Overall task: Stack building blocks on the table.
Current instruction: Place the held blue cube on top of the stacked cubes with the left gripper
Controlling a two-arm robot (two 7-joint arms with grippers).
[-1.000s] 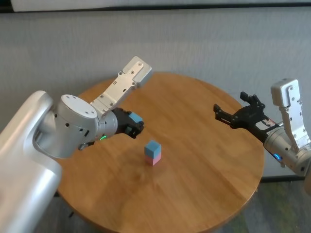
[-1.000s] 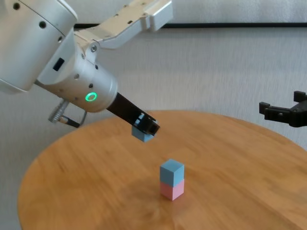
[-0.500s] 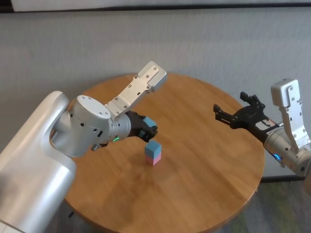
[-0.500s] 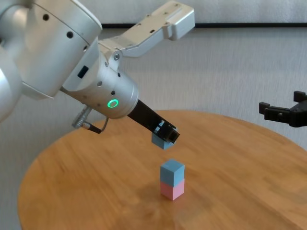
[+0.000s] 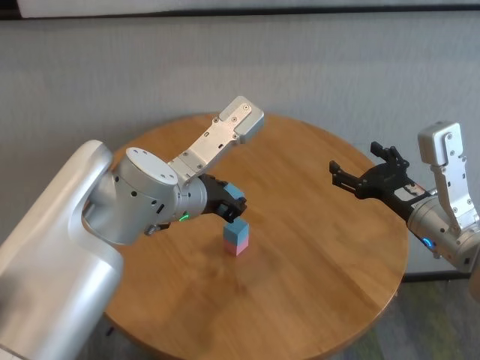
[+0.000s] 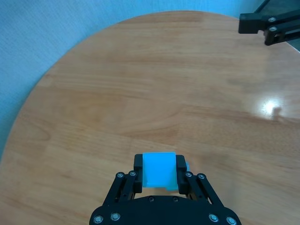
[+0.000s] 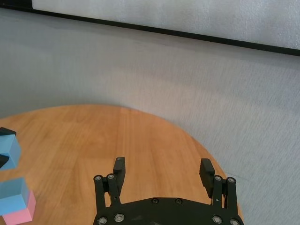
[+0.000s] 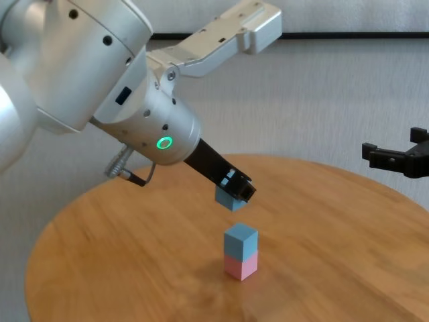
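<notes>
On the round wooden table (image 5: 315,247) a light blue cube (image 5: 236,227) sits on a pale pink cube (image 5: 238,246), forming a two-block stack; the stack also shows in the chest view (image 8: 240,251) and the right wrist view (image 7: 14,204). My left gripper (image 5: 233,204) is shut on the second light blue cube (image 8: 229,198) and holds it in the air just above the stack, slightly back and left of it. The held cube shows between the fingers in the left wrist view (image 6: 159,169). My right gripper (image 5: 360,166) is open and empty, hovering over the table's right edge.
A grey wall (image 5: 315,67) stands close behind the table. The table's top (image 8: 134,268) is bare wood apart from the stack. My left arm's large elbow (image 8: 87,60) hangs over the table's left side.
My left gripper has carried the light blue cube to the right, from left of the stack to just above it. The right arm has not moved.
</notes>
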